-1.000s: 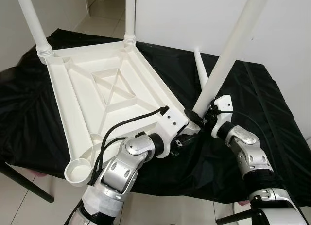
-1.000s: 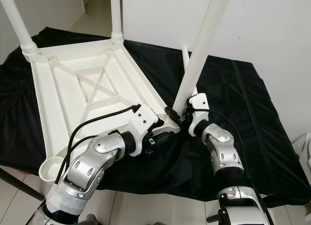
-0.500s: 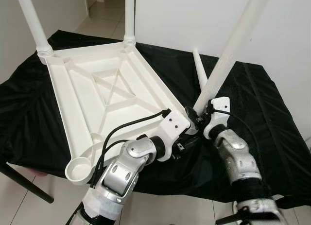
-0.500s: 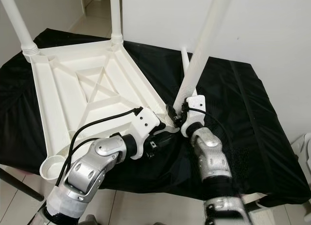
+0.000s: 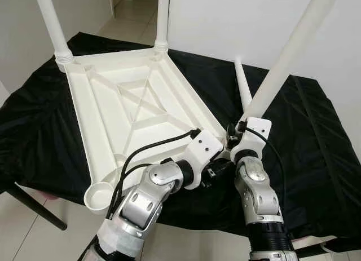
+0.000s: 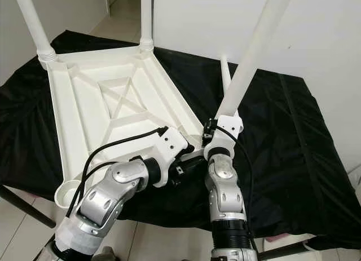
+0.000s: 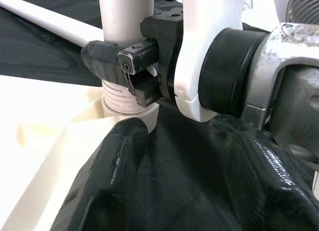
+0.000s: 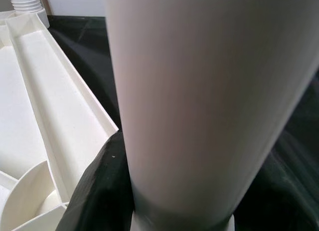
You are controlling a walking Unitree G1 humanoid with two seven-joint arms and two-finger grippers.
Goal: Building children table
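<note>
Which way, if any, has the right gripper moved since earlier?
No. The right gripper stays on the leg at the tabletop corner; its forearm swung leftward.

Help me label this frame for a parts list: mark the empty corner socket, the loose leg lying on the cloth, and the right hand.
Empty corner socket (image 5: pixel 99 194), left eye view, round rim.
Loose leg (image 5: pixel 242 87), left eye view, mid-shaft.
Right hand (image 7: pixel 130 66), left wrist view, between its fingertips.

You've got plain white walls (image 5: pixel 225 18), a pale tiled floor (image 5: pixel 132 7), and a black cloth (image 5: pixel 316 137) covering the work surface.
</note>
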